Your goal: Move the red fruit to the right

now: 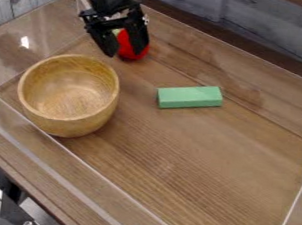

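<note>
where the wooden table meets its far left corner, the claw sits with its fingers spread on both sides of the red fruit, beyond the wooden bowl and left of the green block; whether it grips, i cannot tell.

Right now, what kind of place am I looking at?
Probably a robot test bench: a wooden tabletop fenced by clear plastic walls, with a black robot hand over a red fruit, near a wooden bowl.
</note>
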Action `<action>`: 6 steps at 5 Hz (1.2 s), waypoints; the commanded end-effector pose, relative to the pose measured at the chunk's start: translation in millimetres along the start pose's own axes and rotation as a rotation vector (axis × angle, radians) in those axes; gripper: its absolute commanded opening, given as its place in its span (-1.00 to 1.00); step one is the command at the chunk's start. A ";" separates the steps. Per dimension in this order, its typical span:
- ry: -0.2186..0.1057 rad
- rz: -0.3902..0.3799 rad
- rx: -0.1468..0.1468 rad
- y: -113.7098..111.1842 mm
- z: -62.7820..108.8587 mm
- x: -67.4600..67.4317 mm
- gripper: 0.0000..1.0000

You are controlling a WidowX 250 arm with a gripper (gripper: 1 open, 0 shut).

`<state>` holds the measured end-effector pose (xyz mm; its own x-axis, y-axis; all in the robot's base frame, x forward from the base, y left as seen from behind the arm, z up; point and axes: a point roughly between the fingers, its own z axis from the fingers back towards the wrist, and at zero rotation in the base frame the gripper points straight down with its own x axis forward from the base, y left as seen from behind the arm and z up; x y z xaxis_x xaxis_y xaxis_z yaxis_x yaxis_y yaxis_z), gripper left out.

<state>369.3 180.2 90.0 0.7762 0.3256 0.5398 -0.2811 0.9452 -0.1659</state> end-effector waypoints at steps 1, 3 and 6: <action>-0.088 -0.024 0.022 17.2 13.2 17.7 1.00; -0.086 -0.010 0.058 2.3 3.9 6.0 -1.00; -0.079 -0.089 0.018 -11.6 6.5 -2.7 -1.00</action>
<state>365.6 165.6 71.9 0.7832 0.2570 0.5662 -0.2309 0.9657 -0.1190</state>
